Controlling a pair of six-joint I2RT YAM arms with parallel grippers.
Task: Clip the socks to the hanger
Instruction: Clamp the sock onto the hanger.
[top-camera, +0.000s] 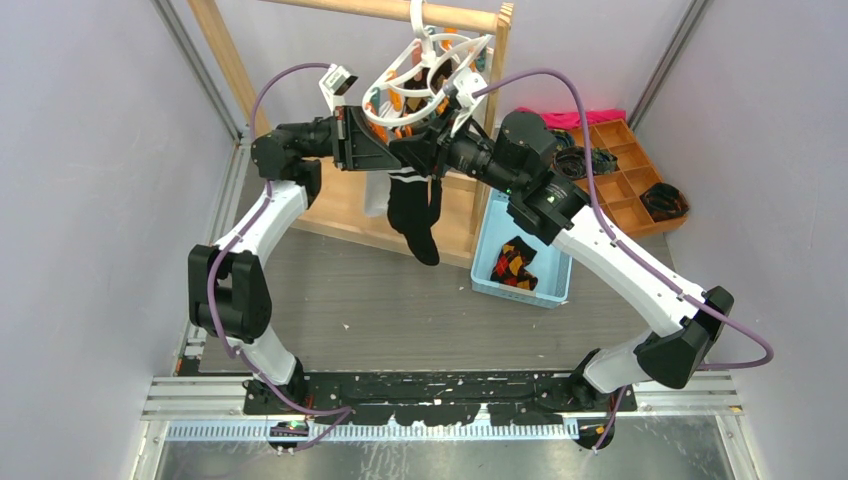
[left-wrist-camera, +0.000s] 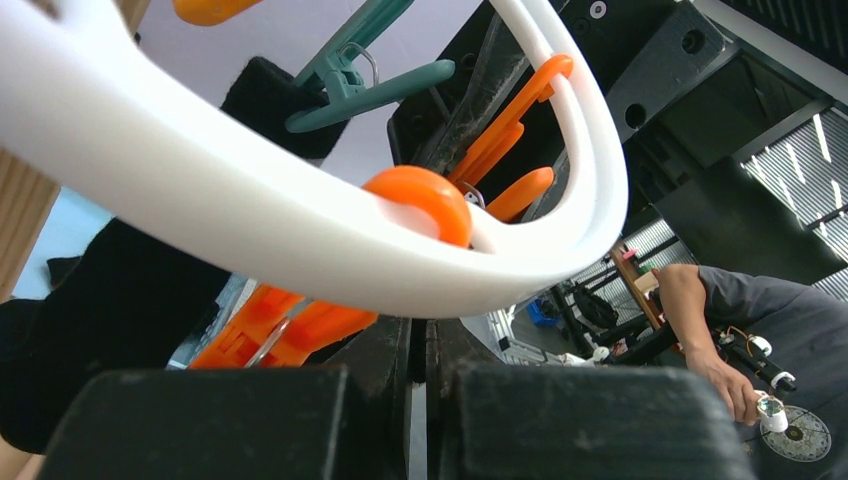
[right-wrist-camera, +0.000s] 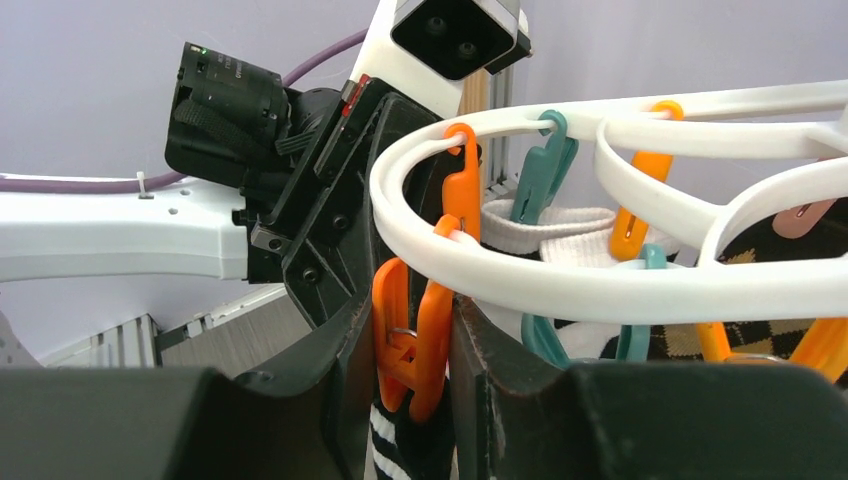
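The white hanger (top-camera: 400, 62) hangs tilted from the wooden rack, its ring (right-wrist-camera: 520, 285) carrying orange and teal clips. A black sock (top-camera: 412, 215) with white cuff stripes (right-wrist-camera: 405, 445) dangles below the ring. My right gripper (right-wrist-camera: 412, 300) is shut on an orange clip (right-wrist-camera: 420, 345), one finger on each side of it, and the clip's lower ends sit on the striped cuff. My left gripper (left-wrist-camera: 420, 325) is shut, its tips pinched at the ring's edge (left-wrist-camera: 300, 250), just left of the right gripper (top-camera: 432, 140). The black sock (left-wrist-camera: 110, 320) shows below it.
The tall wooden rack (top-camera: 225, 60) stands at the back. White socks (right-wrist-camera: 545, 225) and an argyle sock (right-wrist-camera: 760, 235) hang on other clips. A blue bin (top-camera: 490, 265) with argyle socks (top-camera: 515, 262) sits right of the rack, an orange compartment tray (top-camera: 620, 170) beyond it.
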